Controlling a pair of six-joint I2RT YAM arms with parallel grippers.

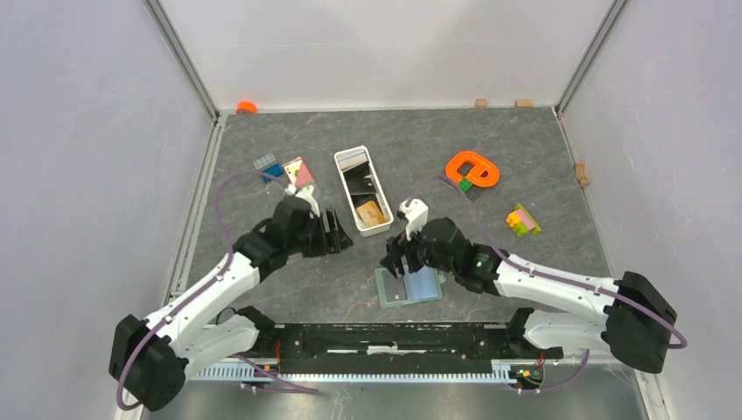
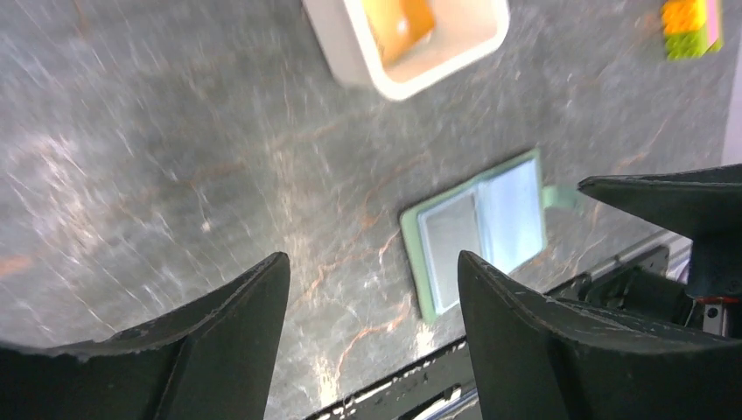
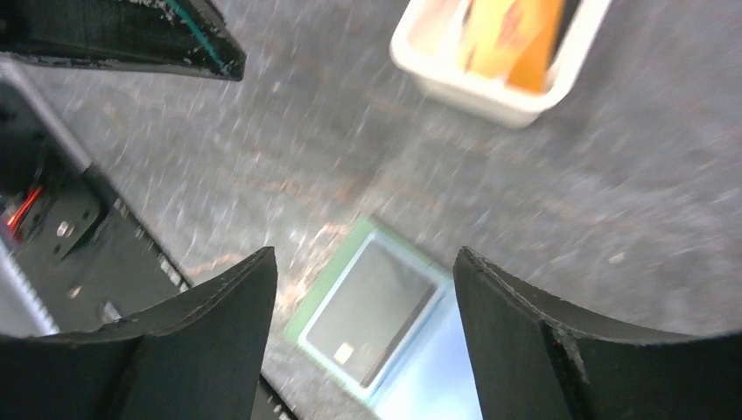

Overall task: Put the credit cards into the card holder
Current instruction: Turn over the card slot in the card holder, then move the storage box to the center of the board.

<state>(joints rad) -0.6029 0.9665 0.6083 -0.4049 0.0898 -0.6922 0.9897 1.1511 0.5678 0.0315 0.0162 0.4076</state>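
Card holder (image 1: 409, 286) open flat, lower centre, close to front edge of table (image 1: 525, 175); dark card (image 3: 367, 311) on its left panel. Credit cards (image 1: 371, 213) in white tray (image 1: 346, 191), centre. I read left gripper (image 1: 337, 232) wide, empty, over bare table; right gripper (image 1: 395, 260) wide, empty, above holder's left edge.

Card holder (image 1: 409, 286) lying open on tabletop (image 1: 542, 166), at right tool (image 1: 395, 261); credit cards (image 1: 371, 212) in white tray (image 1: 347, 193).

the left arm (image 1: 206, 293) and right arm (image 1: 551, 282) are white shells between bulky black joints, each trailed by a purple cable (image 1: 217, 210). a green light (image 1: 479, 260) glows near the right wrist; the fingers (image 2: 219, 350) are matte black.
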